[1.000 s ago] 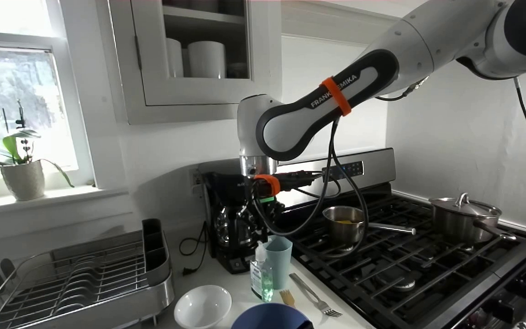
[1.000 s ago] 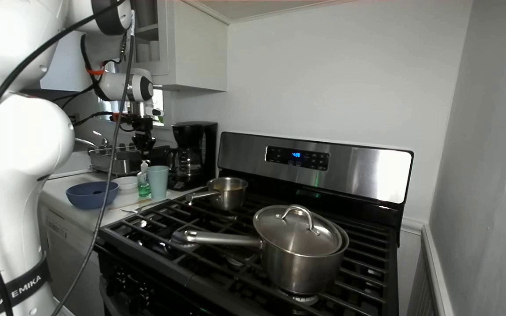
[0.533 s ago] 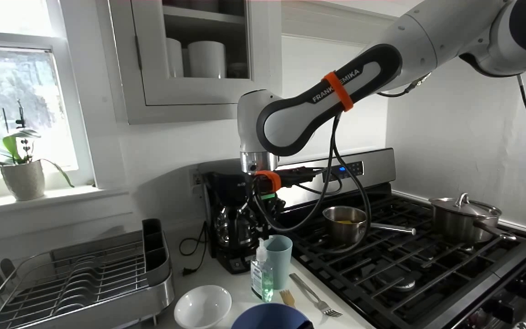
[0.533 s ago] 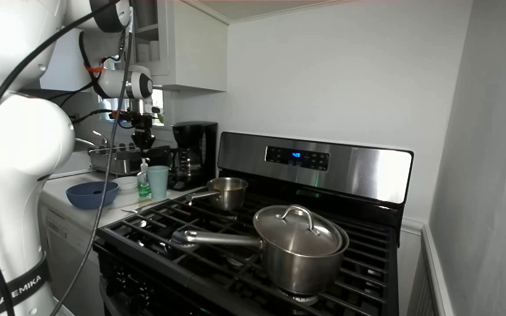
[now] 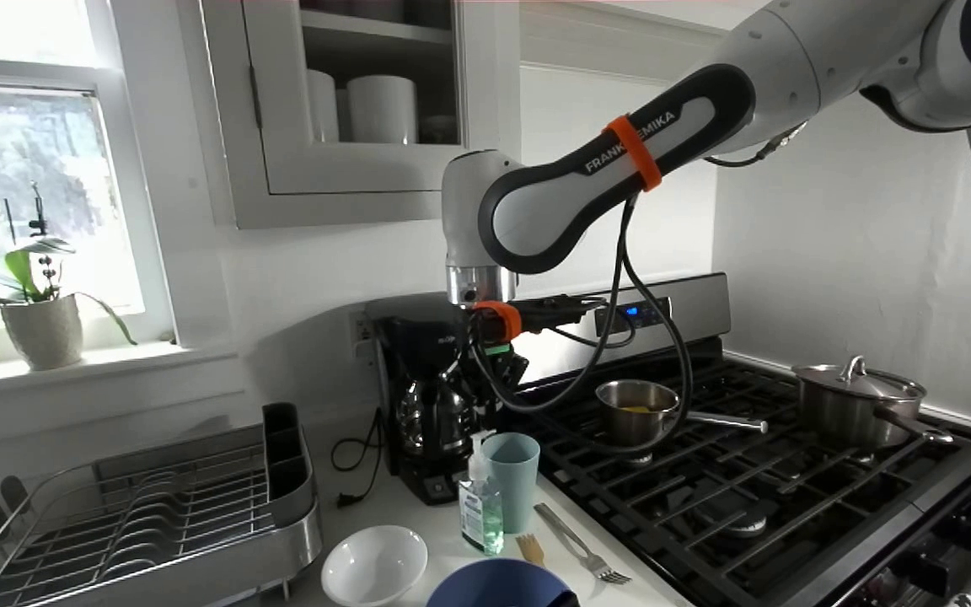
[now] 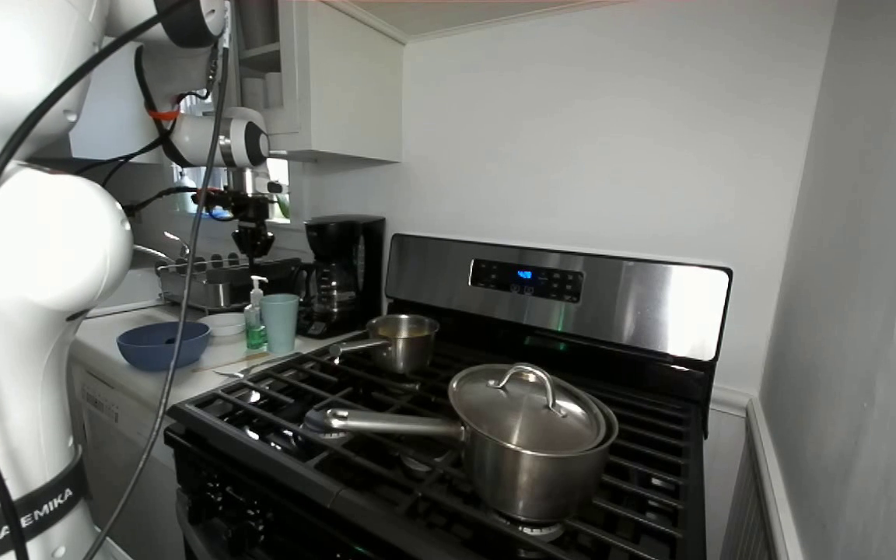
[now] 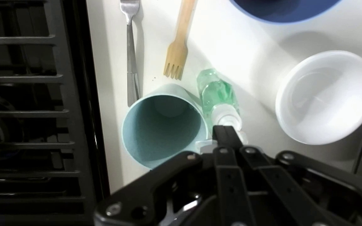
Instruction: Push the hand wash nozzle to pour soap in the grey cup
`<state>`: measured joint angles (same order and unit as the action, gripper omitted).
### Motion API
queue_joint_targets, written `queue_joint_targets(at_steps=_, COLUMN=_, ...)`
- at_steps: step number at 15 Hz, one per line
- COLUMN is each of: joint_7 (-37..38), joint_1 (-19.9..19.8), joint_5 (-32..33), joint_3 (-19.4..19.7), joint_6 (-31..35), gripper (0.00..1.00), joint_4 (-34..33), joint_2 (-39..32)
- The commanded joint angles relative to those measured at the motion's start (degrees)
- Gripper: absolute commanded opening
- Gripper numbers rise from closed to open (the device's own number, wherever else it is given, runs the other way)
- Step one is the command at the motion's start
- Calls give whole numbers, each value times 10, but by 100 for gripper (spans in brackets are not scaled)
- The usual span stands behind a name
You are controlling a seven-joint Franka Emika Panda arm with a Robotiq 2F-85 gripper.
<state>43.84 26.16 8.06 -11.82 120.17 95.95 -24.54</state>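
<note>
The hand wash bottle (image 5: 482,512) is clear with green soap and stands upright on the counter; it also shows in an exterior view (image 6: 255,330) and the wrist view (image 7: 217,92). Its white nozzle (image 6: 259,283) stands raised, and in the wrist view the spout (image 7: 205,146) points toward the cup's rim. The cup (image 5: 512,485) is pale blue-green rather than grey and stands right beside the bottle; I see into it in the wrist view (image 7: 165,131). My gripper (image 7: 225,128) is shut with nothing between its fingers, directly above the pump head. Whether the tips touch it I cannot tell.
A white bowl (image 7: 325,97), a blue bowl (image 5: 498,582), a metal fork (image 5: 574,539) and a wooden fork (image 7: 176,56) lie near the bottle. A coffee maker (image 6: 343,272) stands behind. The stove holds a small pot (image 6: 405,354) and a lidded pot (image 6: 533,467).
My arm and gripper have moved up. The nozzle has risen along with them, and the bottle has shifted very slightly. The cup has not moved.
</note>
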Motion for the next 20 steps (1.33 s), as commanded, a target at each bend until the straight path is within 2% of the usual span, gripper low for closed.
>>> queue_joint_targets(at_steps=1, joint_7=17, joint_1=7, joint_5=6, joint_3=6, joint_6=0, gripper=0, joint_4=28, joint_2=44)
queue_joint_targets(at_steps=8, joint_7=10, joint_1=1, joint_5=9, joint_3=-5, joint_6=0, gripper=0, joint_4=71, joint_2=102)
queue_joint_targets(at_steps=11, joint_7=0, joint_1=-2, joint_5=10, joint_3=-15, joint_6=8, gripper=0, joint_4=120, joint_2=142)
queue_joint_targets(at_steps=14, joint_7=10, joint_1=-1, joint_5=52, joint_3=-23, joint_6=28, gripper=0, joint_4=181, joint_2=194)
queue_joint_targets(at_steps=15, joint_7=14, joint_1=-3, joint_5=70, joint_3=-26, joint_6=38, gripper=26, joint_4=202, joint_2=215)
queue_joint_targets(at_steps=17, joint_7=22, joint_1=-11, joint_5=97, joint_3=-34, joint_6=67, gripper=33, joint_4=245, joint_2=259)
queue_joint_targets(at_steps=20, joint_7=-43, joint_1=-31, joint_5=49, joint_3=-45, joint_6=140, gripper=54, joint_4=317, joint_2=335)
